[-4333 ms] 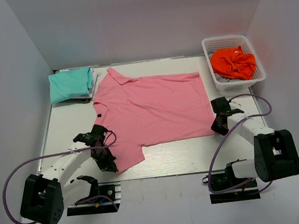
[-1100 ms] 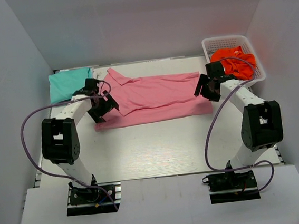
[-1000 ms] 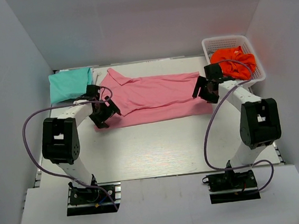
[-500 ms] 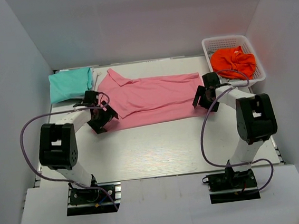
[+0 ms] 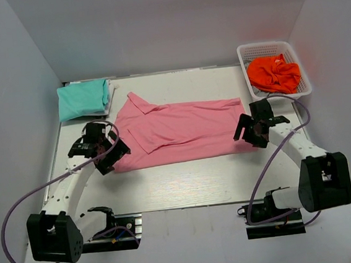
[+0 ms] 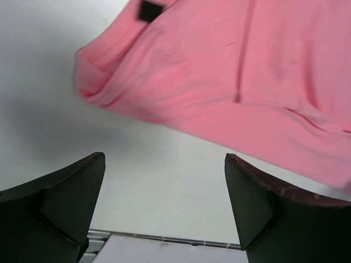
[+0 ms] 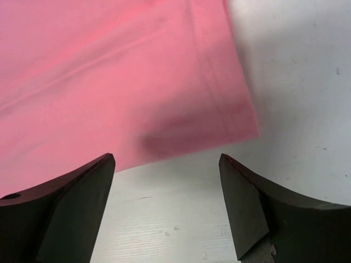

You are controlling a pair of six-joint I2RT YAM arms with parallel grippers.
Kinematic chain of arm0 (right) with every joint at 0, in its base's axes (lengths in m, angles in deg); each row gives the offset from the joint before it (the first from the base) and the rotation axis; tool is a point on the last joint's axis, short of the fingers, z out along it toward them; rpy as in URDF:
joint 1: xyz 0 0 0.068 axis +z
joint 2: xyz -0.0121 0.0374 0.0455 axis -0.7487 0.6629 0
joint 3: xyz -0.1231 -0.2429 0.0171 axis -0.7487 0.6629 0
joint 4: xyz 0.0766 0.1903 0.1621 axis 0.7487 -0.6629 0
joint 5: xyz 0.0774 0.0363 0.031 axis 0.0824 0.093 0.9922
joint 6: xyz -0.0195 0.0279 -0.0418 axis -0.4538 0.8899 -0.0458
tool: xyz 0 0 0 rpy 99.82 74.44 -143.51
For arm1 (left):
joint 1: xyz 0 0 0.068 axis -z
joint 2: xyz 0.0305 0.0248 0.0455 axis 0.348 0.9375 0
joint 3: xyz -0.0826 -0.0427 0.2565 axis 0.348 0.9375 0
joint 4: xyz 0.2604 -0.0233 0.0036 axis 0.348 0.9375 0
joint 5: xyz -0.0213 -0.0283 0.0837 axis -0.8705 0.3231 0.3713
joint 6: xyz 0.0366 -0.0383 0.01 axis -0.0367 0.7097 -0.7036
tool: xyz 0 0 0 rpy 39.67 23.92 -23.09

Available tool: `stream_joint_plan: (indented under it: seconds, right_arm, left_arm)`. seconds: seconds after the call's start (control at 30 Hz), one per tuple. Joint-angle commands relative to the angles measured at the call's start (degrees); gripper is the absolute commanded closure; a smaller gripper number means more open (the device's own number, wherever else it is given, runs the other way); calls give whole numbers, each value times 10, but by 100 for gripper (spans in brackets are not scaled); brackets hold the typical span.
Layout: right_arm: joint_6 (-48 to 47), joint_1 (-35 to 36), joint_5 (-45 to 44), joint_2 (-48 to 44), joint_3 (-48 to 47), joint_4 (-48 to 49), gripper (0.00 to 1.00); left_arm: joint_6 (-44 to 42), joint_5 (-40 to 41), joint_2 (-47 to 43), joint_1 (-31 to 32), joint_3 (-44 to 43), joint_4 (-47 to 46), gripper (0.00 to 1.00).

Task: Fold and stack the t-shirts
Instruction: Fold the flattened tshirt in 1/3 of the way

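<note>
The light pink t-shirt (image 5: 181, 125) lies folded in half lengthwise across the middle of the table, collar to the left. The teal t-shirt (image 5: 84, 98) sits folded at the back left corner. My left gripper (image 5: 105, 155) hovers open just off the pink shirt's near left corner, nothing between its fingers (image 6: 71, 197). In the left wrist view the pink t-shirt (image 6: 230, 71) fills the top, with my left gripper (image 6: 164, 159) over bare table. My right gripper (image 5: 249, 134) stands open at the shirt's near right corner. In the right wrist view the pink t-shirt (image 7: 109, 76) lies just beyond my empty right gripper (image 7: 166, 156).
A white basket (image 5: 263, 44) holding an orange cloth (image 5: 274, 73) stands at the back right. Grey walls close in the table (image 5: 186, 180) on three sides. Purple cables loop beside both arms.
The pink shirt, spread flat several seconds ago, now lies folded in half. Both grippers have risen higher above the table, and the right jaws have widened slightly.
</note>
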Motion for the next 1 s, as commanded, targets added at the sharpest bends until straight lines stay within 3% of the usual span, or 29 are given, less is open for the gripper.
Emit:
stream_joint_plan:
  seconds: [0.0,0.07,0.3,0.63,0.87,0.97]
  right_arm:
    - [-21,3,45,-28,-14,9,15]
    - [-21,5,56,-29,-16,23,10]
    - [-16,0,80,-14,-26,46,10]
    - [-16,-1,68,-15,-14,61,10]
    - [-19,-1,67,14,-23,47,10]
    - [-18,-1,77,22,-28,46,10]
  left_arm:
    - [-41,-35,-10,8,-31,-32,0]
    - [-56,-59,9,16,-36,-62,0]
    - [-69,-114,149,86,-84,-162,0]
    - [-74,-73,288,144,-140,-185,0]
    - [-74,-52,317,156,-142,-198,15]
    - [-74,-37,330,156,-142,-192,27]
